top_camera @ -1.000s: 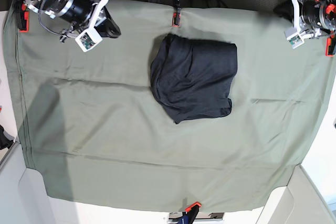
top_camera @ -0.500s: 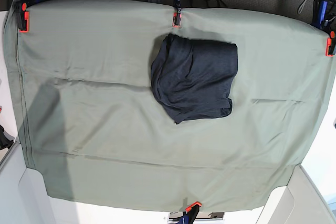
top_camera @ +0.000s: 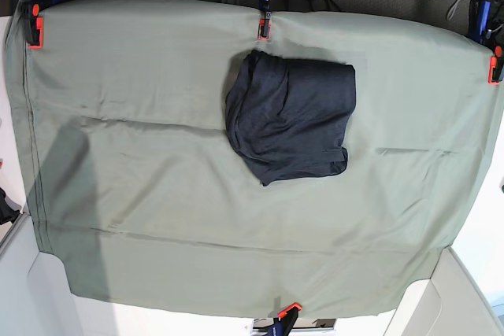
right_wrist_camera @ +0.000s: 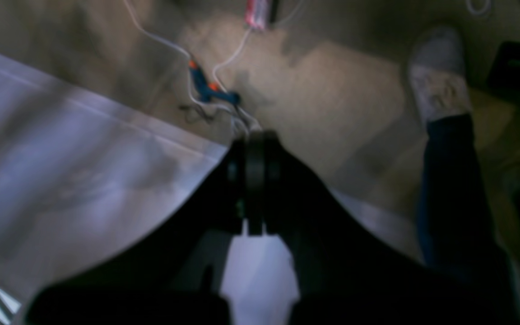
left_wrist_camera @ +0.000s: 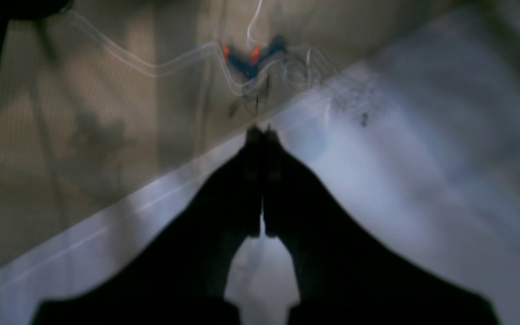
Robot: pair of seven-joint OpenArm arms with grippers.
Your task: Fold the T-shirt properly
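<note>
**T-shirt folded, both pincers shut and empty**

The T-shirt (top_camera: 290, 116) is seen folded into a compact bundle on the green cloth (top_camera: 142, 171), out of both wrist views. The left pincer (left_wrist_camera: 261, 135) and right pincer (right_wrist_camera: 254, 137) are closed on nothing, pointed past the desk edge toward the floor.

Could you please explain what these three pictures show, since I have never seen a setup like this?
This is a robot with two arms. One camera looks straight down on the work surface; the other two ride on the wrists, looking along each gripper. From above you see a sage-green cloth clipped down with orange clamps, and on it the dark T-shirt, folded into a compact bundle. Neither arm appears in that overhead picture. In the blurred wrist pictures, the dark shapes are the left gripper and the right gripper, both shut and holding nothing. The right wrist picture also catches someone's shoe on the floor.
</note>
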